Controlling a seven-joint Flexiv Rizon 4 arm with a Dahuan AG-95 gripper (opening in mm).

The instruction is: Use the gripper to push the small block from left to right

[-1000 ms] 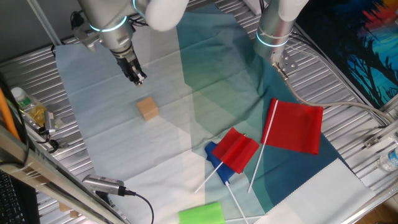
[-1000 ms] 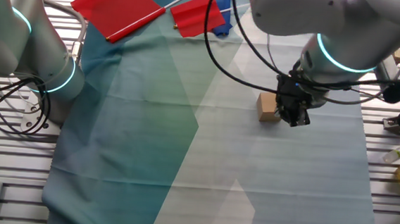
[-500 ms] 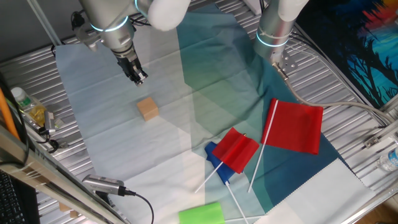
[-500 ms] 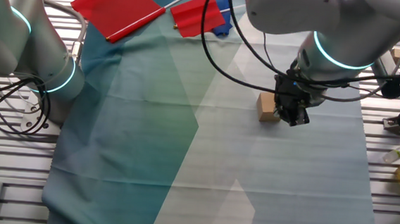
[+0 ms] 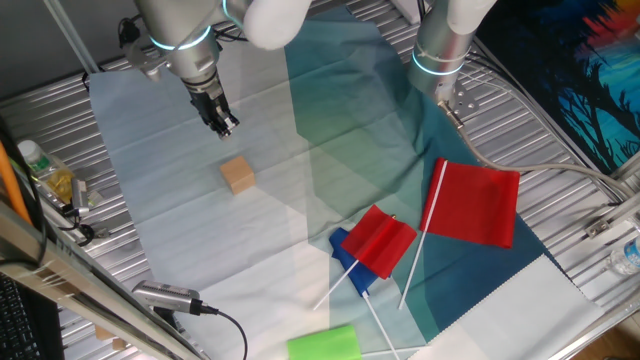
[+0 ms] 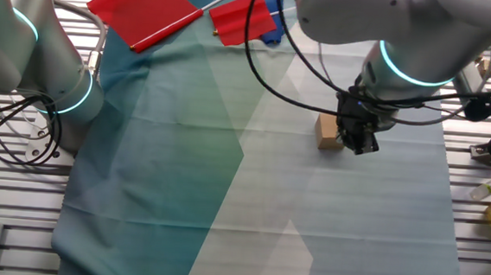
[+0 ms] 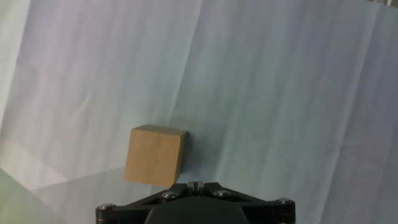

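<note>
narrow black two-finger pincer (image 5: 225, 125), fingers closed together and empty, upper left of frame, above small tan wooden cube (image 5: 238, 175).

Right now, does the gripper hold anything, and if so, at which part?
Nothing is held. The gripper hangs above the cloth with its fingers together, and the small block lies free on the cloth, apart from it.

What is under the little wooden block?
The small block sits on a pale blue-grey cloth spread over a ribbed metal table. The patch of cloth right beneath the block is covered, so anything there cannot be seen.
</note>
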